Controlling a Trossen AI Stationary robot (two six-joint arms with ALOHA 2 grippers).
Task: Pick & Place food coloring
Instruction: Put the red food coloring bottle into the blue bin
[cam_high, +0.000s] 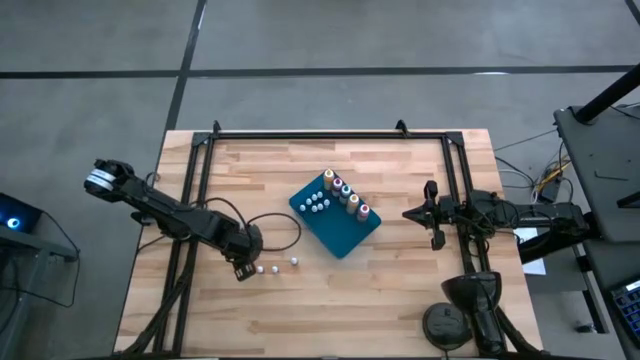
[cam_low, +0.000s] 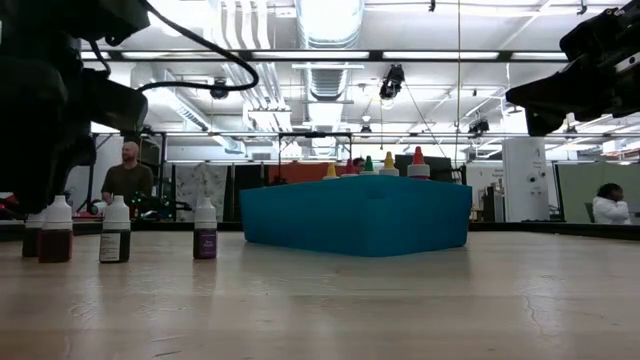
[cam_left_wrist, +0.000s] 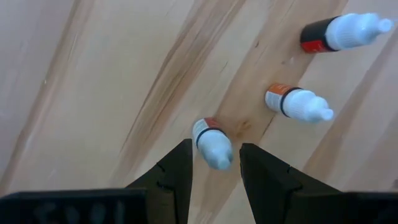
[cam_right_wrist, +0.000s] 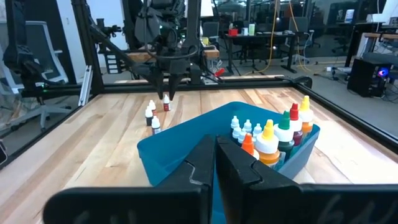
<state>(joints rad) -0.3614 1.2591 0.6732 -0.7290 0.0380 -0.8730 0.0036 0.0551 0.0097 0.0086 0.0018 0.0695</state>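
The food coloring is a set of tiny bottles. Several coloured-top ones (cam_high: 346, 193) and white-topped ones (cam_high: 316, 203) stand in the blue tray (cam_high: 343, 238) at the table's middle. Three more white-topped bottles (cam_high: 274, 268) stand loose on the wood left of the tray. My left gripper (cam_high: 243, 270) is right beside them, its fingers (cam_left_wrist: 177, 169) part open around the top of a fourth white-topped bottle (cam_left_wrist: 210, 138), which appears to stand on the table (cam_low: 30, 245). My right gripper (cam_high: 433, 216) hovers shut and empty, right of the tray.
Black frame rails (cam_high: 200, 160) run along the table's back and sides. A loop of black cable (cam_high: 272, 222) lies behind the left gripper. A round black mount (cam_high: 446, 322) sits at the front right. People (cam_low: 125, 175) are in the room beyond the table.
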